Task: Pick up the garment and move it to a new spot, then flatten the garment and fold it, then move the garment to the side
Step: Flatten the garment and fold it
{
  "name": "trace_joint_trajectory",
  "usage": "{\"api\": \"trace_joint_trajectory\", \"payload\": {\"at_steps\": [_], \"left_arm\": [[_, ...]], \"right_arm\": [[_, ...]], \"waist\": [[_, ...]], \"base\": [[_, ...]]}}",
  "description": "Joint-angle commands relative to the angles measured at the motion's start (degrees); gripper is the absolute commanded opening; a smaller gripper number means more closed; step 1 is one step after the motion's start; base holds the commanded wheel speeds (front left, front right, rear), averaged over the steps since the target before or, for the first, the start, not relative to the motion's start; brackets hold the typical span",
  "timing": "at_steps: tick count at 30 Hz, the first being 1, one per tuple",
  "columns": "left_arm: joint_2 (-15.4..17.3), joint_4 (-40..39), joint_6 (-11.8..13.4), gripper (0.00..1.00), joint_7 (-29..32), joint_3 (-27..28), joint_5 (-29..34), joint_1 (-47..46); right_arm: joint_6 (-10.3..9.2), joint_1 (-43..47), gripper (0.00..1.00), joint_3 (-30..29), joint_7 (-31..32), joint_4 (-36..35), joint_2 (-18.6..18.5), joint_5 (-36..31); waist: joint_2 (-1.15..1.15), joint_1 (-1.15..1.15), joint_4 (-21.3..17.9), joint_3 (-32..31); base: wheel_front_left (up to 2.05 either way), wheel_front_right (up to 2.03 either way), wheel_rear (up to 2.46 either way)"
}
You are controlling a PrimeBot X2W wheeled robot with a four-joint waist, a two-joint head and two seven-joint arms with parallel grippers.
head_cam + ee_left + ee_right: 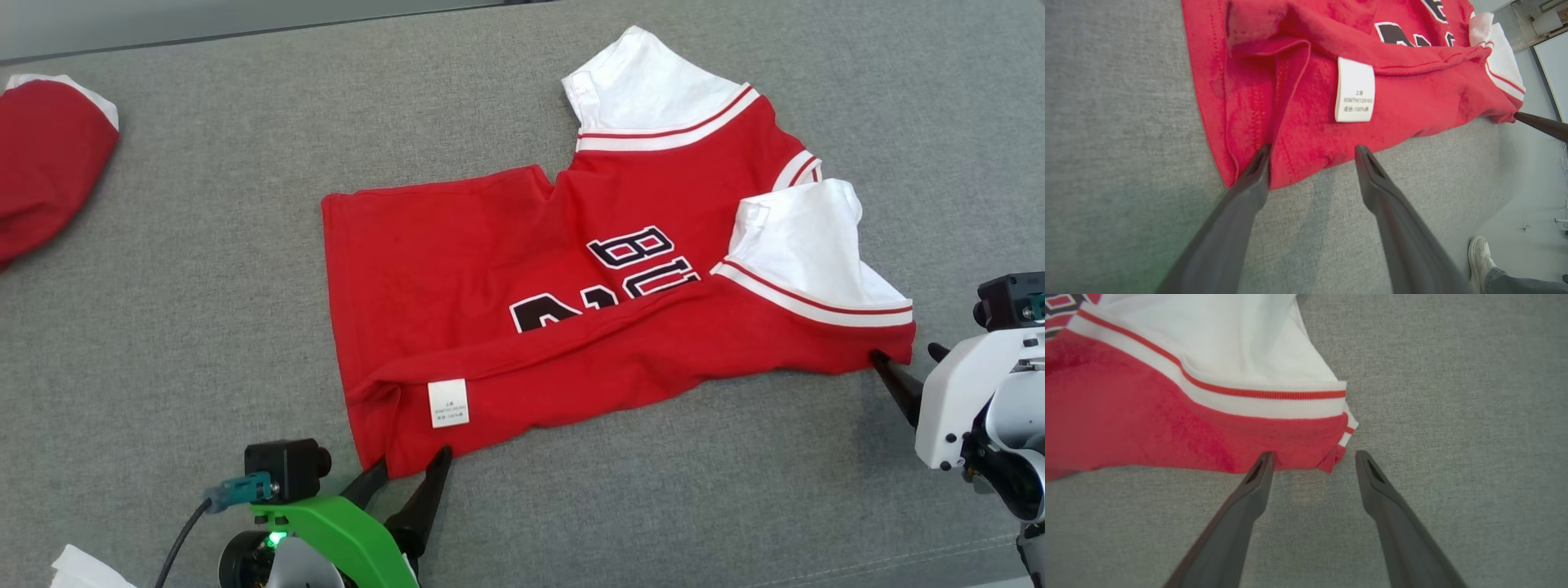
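Garment: red short-sleeved jersey [490, 278] with white sleeves, red-and-white striped trim and black lettering outlined in white.
Position: middle of the grey cloth surface [204, 286], spread out, collar end toward the robot's right.
Fold: the near long edge is turned over onto the front. It covers the lower part of the lettering and exposes a white care label [448, 403].
Texture: soft knit with stitched hems and shallow wrinkles near the left hem. The surface is a coarse woven fabric.
Left gripper [414, 457]: released, jaws spread, nothing held. The fingertips are at the near hem corner, one tip over it and the other at the near edge beside it.
Right gripper [1314, 454]: released, nothing held. One tip meets the red edge below the near sleeve [804, 245]; the other is over bare surface.
Open room: bare surface along the near side, and to the left and right of the jersey.
Other items: a second red garment [49, 163] lies well apart at the far left. A shoe [1479, 261] stands on the floor beyond the surface edge.
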Motion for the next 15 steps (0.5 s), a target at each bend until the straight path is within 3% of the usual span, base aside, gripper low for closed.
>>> {"api": "trace_joint_trajectory", "payload": {"at_steps": [1,6,8,9,10,11,12,15], "left_arm": [[0.04,0.11,-0.25,1.0,0.13,-0.06,-0.1,-1.0],[0.0,0.43,-0.44,0.98,0.46,-0.25,0.03,-2.01],[0.12,0.67,-0.66,0.47,0.77,-0.41,-0.03,-2.45],[0.15,0.9,-0.77,0.35,0.86,-0.46,-0.07,-2.68],[0.18,1.15,-0.89,0.06,0.95,-0.51,-0.09,-2.81],[0.21,1.51,-1.26,0.0,1.11,-0.68,-0.31,-2.83],[0.25,1.77,-1.45,0.0,1.16,-0.75,-0.44,-2.91],[0.63,2.08,-2.16,0.0,0.71,-0.13,-1.11,-2.84]], "right_arm": [[0.02,-1.17,1.0,-0.03,-0.12,0.45,0.11,-0.5],[0.02,-2.52,1.0,0.91,0.63,2.38,0.81,-0.84],[0.02,-2.91,1.0,1.52,0.95,3.0,1.24,-0.42],[0.02,-3.12,1.0,2.09,1.08,3.24,1.26,-0.29],[0.02,-3.26,1.0,2.56,1.2,3.52,1.25,-0.15],[0.02,-3.38,0.45,3.13,1.04,3.81,1.26,0.1],[0.02,-3.51,0.0,3.44,0.54,3.96,1.26,0.44],[0.02,-3.37,0.0,4.15,0.45,4.54,0.86,3.27]], "waist": [[0.0,0.0,-0.08,0.47],[0.0,0.0,0.01,1.77],[0.0,0.0,0.08,2.29],[0.0,0.0,0.14,2.47],[0.0,0.0,0.18,2.58],[0.0,0.0,0.23,2.65],[0.0,0.0,0.28,2.63],[0.0,0.0,0.51,1.81]], "base": [[0.0,0.0,0.0],[0.0,0.0,0.0],[0.0,0.0,0.0],[0.0,0.0,0.0],[0.0,0.0,0.0],[0.0,0.0,0.0],[0.0,0.0,0.0],[0.0,0.0,0.0]]}}
